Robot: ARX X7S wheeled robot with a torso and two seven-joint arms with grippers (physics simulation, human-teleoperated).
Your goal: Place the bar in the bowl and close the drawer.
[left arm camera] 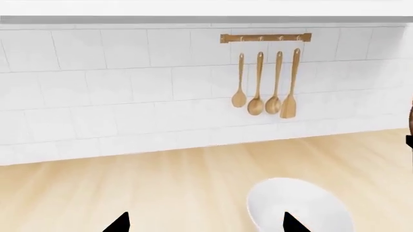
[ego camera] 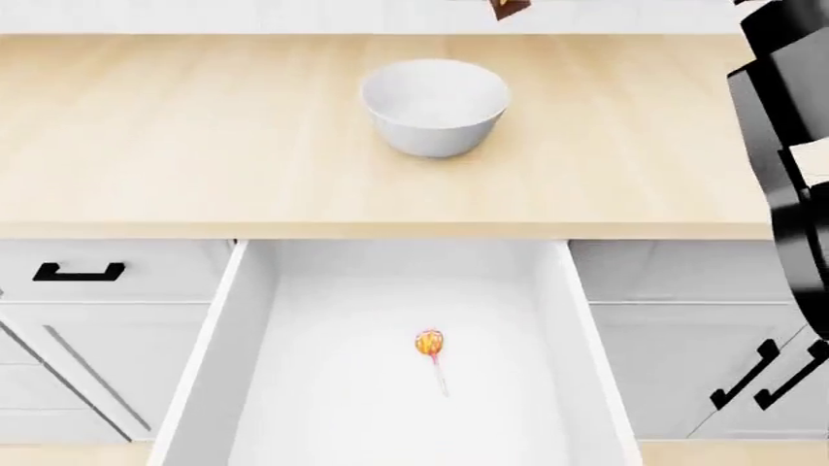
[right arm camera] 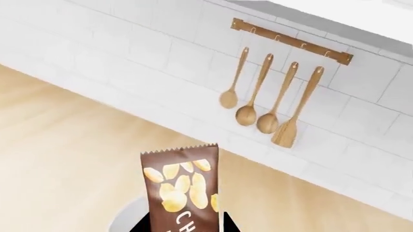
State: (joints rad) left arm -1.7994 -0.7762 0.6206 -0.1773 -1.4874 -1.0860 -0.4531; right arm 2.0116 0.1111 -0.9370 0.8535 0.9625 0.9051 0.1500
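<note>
Right gripper point(right arm camera: 187, 228) is clamped on the bar point(right arm camera: 181, 189): black fingertips sit on either side of the wrapper's lower end at the edge of the right wrist view, bar standing upright between them, serrated end pointing away from the camera. Brown wrapper, tan nut print, partial lettering "CH" visible. Under it in that view a sliver of the bowl point(right arm camera: 129, 216) rim shows, so the bar is held above the bowl, not in it. In head view only a brown corner of the bar point(ego camera: 510, 8) shows at the top edge, behind and above the bowl point(ego camera: 434, 105). Right arm links point(ego camera: 787, 146) fill the right edge of head view.

Left gripper point(left arm camera: 205, 223): two black fingertips spread well apart, nothing between them, hovering over the counter point(left arm camera: 161, 188) with the bowl point(left arm camera: 303, 205) below one tip.

Bowl is white and sits on the light wood counter point(ego camera: 169, 146), set back from its front edge.

Drawer point(ego camera: 247, 320) is pulled fully open under the counter, white inside, holding only a lollipop point(ego camera: 430, 345) near its middle, stick pointing toward the front.

Tiled wall behind the counter carries a rail with four wooden utensils point(right arm camera: 268, 101), also seen in left wrist view point(left arm camera: 264, 82)
</note>
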